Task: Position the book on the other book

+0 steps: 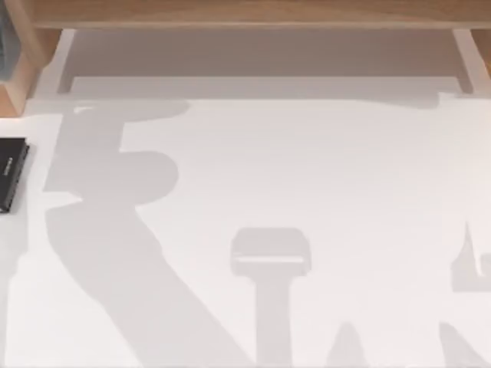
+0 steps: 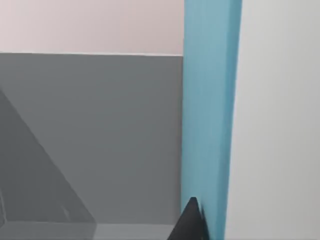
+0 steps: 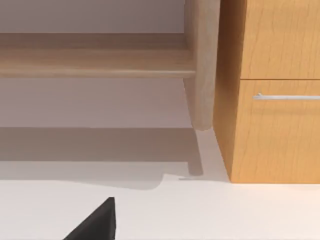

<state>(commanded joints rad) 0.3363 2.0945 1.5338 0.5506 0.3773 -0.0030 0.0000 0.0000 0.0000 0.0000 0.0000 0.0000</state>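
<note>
Teal book (image 2: 207, 110) sits by the left tool, grip unclear; black book (image 1: 11, 172) on bench lies bare, placement pending.

Black book's (image 1: 11, 173) spine lettering illegible

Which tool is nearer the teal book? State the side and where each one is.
Left. The left tool appears close against the teal book. The right tool is over the white table, facing a wooden cabinet.
</note>
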